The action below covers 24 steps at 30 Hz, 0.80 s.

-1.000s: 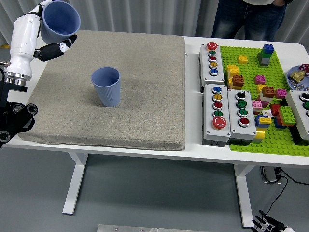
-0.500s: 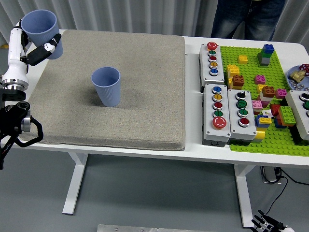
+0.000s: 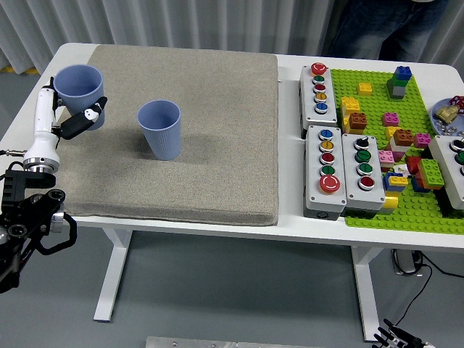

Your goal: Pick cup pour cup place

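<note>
Lowered since the earlier frames, the left hand point(image 3: 64, 119) now carries its blue cup point(image 3: 78, 88) down over the left edge of the grey mat point(image 3: 203, 138), where half a second ago it was up by the mat's far left corner and, before that, higher and tipped. That cup now stands upright with its mouth facing up; white fingers and a black-tipped thumb point(image 3: 81, 120) are wrapped around its lower side, and whether its base touches the mat cannot be told. Its inside shows only blue wall, with no visible contents. A second blue cup point(image 3: 160, 129) has not moved: it stands upright on the mat just right of the held one, apart from it, and its interior also looks bare. On the white table point(image 3: 290, 225) right of the mat, the grey push-button boxes point(image 3: 341, 170) and the green brick baseplate point(image 3: 395, 138) with its loose bricks are unchanged. A person in jeans point(image 3: 377, 29) stands at the far side.
</note>
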Tool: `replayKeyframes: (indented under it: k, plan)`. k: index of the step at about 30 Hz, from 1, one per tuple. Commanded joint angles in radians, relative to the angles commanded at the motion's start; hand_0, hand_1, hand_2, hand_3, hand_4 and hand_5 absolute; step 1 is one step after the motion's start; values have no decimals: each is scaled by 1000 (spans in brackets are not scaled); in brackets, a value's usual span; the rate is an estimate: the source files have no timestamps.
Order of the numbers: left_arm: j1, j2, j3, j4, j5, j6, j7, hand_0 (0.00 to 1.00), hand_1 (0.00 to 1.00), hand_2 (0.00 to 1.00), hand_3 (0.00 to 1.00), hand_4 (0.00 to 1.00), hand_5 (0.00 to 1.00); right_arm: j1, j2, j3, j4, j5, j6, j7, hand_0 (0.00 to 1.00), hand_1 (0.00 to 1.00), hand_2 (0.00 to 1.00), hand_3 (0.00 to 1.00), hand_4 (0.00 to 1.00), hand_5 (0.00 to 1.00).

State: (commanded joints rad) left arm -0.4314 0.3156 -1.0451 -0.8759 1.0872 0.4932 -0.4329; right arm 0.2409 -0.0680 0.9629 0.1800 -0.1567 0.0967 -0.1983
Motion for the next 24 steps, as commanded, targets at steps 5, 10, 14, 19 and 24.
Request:
replayKeyframes:
  k: [5,10,14,19,24]
  plan:
    - [25,-36,-9,36,-17,-6,-6,503,521,633,594,324,2,0,3,6,0,-7,0,-2,765,697,726,619,232,157]
    - [32,-52,-21,40,-9,-12,-7,508,526,636,596,331,2,0,2,9,0,-10,2,-3,765,696,726,620,232,156]
    - [27,-60,-31,44,-17,-18,-11,503,529,638,598,352,2,4,0,12,0,-11,3,-2,765,695,726,621,232,157]
    - [24,-72,-43,51,-22,-30,-23,495,534,641,601,399,2,9,-2,8,0,-4,3,-1,765,696,726,620,231,157]
    - [23,-96,-50,68,-26,-38,-33,495,534,641,601,399,2,8,0,7,0,-5,2,-1,765,696,726,620,231,157]
